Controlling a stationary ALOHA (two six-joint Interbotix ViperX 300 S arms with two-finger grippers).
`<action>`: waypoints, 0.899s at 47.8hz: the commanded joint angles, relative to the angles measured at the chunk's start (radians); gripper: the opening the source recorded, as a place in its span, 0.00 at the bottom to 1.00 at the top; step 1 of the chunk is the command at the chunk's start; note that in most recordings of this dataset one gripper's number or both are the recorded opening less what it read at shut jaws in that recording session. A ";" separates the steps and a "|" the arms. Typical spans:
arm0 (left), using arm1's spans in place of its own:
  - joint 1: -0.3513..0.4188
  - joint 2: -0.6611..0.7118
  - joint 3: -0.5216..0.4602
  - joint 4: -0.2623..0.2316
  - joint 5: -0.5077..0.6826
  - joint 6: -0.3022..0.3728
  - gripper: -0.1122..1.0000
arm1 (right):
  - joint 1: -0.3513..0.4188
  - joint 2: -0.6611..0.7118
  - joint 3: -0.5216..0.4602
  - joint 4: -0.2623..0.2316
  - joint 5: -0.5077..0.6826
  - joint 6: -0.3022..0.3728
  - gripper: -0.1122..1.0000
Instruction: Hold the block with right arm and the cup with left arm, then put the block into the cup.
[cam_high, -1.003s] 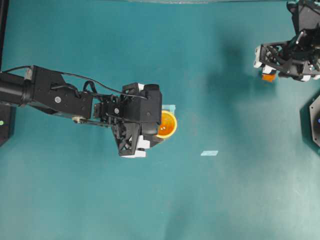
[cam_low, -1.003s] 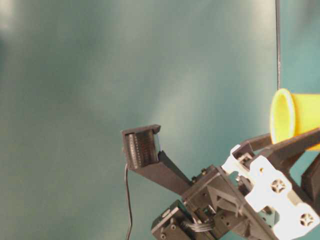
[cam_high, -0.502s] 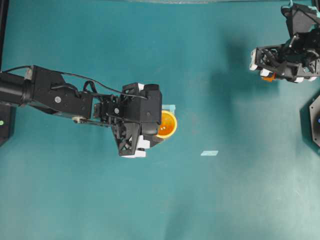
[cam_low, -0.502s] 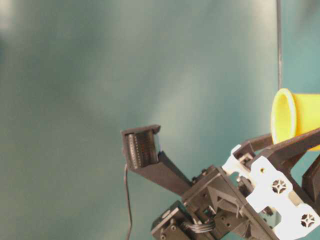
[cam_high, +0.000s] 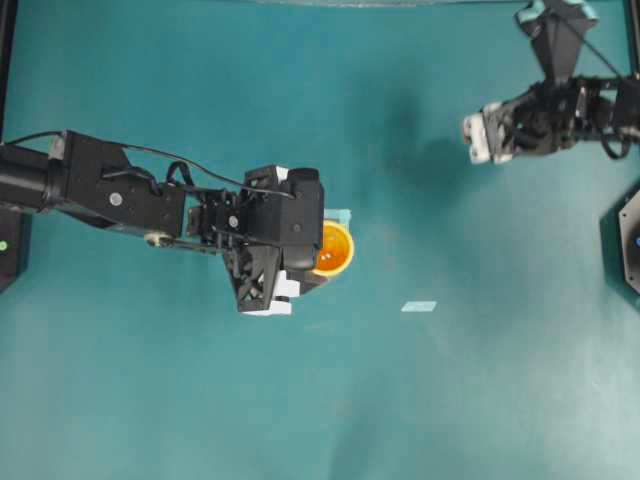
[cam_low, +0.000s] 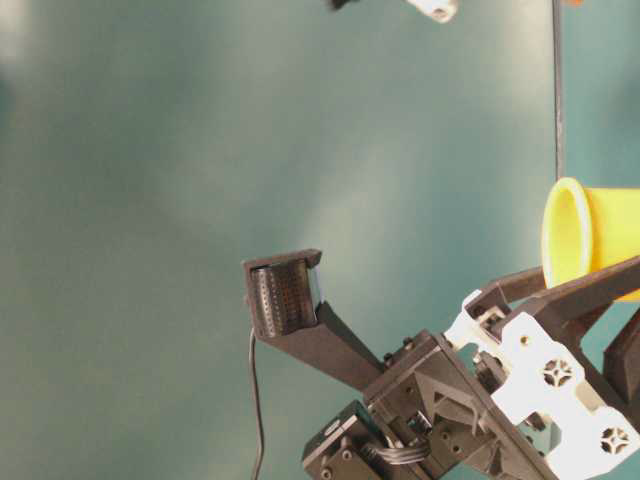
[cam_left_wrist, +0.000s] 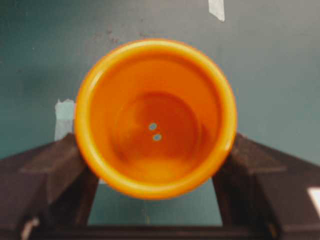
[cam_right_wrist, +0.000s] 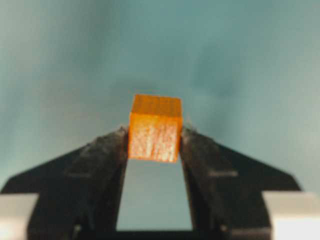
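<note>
**Two grippers, each with its own piece in hand**

Both arms are loaded. The left gripper (cam_high: 322, 250) has its two dark fingers (cam_left_wrist: 47, 170) pressed against opposite sides of the cup (cam_left_wrist: 155, 118), one on either flank just under the rim. From the left wrist camera the cup sits squarely between the fingers with its mouth facing the lens: yellow-orange rim, deeper orange inside, two tiny dots at the bottom. In the overhead view the cup (cam_high: 333, 248) pokes out past the fingertips at the end of the left arm (cam_high: 110, 190), mouth up, above the teal table (cam_high: 420, 400). The table-level camera shows the cup (cam_low: 592, 237) lying sideways in its frame, gripped near the rim by a dark finger.

Over by the right gripper (cam_right_wrist: 154, 147), the small orange block (cam_right_wrist: 154, 128) is pinched right at the fingertips. One black finger (cam_right_wrist: 102, 165) bears on its left face, the other on its right, and the jaws stand only as far apart as the cube is wide. Its lighter, grainy face looks towards the wrist camera, and the gap behind it between the fingers is bare.

From overhead, the right arm (cam_high: 575, 100) sits at the upper right, its gripper (cam_high: 480, 137) pointing left, well apart from the cup. I cannot make out the block from there. A pale blue tape mark (cam_high: 419, 306) lies on the table, to the right of and below the cup-holding fingers.
</note>
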 joint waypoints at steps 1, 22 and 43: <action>0.003 -0.017 -0.017 0.002 -0.005 -0.002 0.67 | 0.044 -0.034 -0.023 -0.009 -0.046 -0.044 0.47; 0.002 -0.017 -0.018 0.002 -0.003 0.002 0.67 | 0.256 -0.058 -0.155 -0.032 -0.173 -0.282 0.47; 0.003 -0.014 -0.021 0.002 -0.005 0.002 0.67 | 0.373 0.087 -0.301 -0.034 -0.169 -0.376 0.47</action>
